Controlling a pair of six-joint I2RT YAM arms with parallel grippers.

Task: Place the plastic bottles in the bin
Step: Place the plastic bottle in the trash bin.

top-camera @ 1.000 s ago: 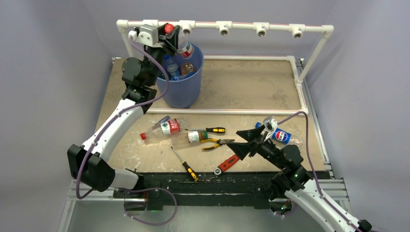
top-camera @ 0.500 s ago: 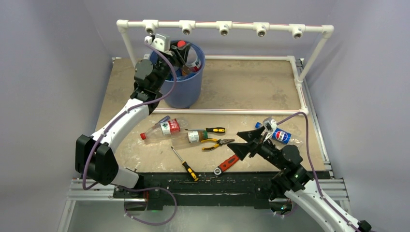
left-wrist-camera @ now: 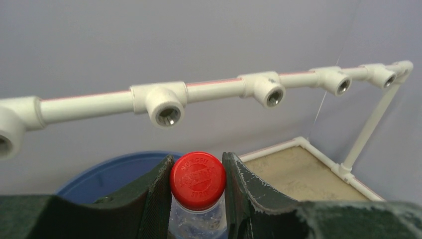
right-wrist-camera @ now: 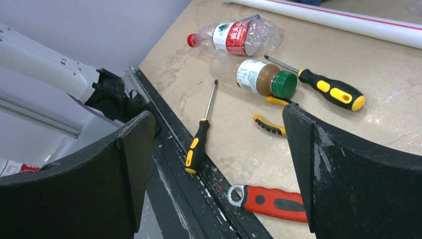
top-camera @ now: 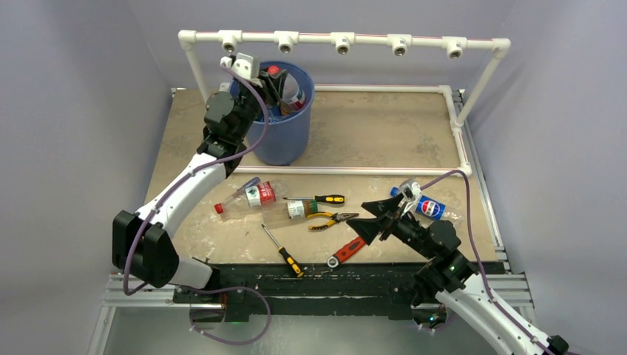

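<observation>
Pointing cap-up, bottle is tilted; left claw clamps it.

Blue bin; clear bottle with a red cap; white pipe frame with a red stripe; red-labelled bottle; green-capped bottle; black-and-yellow screwdriver; red-handled wrench

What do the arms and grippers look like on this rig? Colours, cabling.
The left arm and right arm have white links and bulky black joints, each with a purple cable looping alongside. The left gripper and right gripper have broad, dark, wedge-shaped fingers with scuffed, whitish edges. A white camera block sits at each wrist.
</observation>
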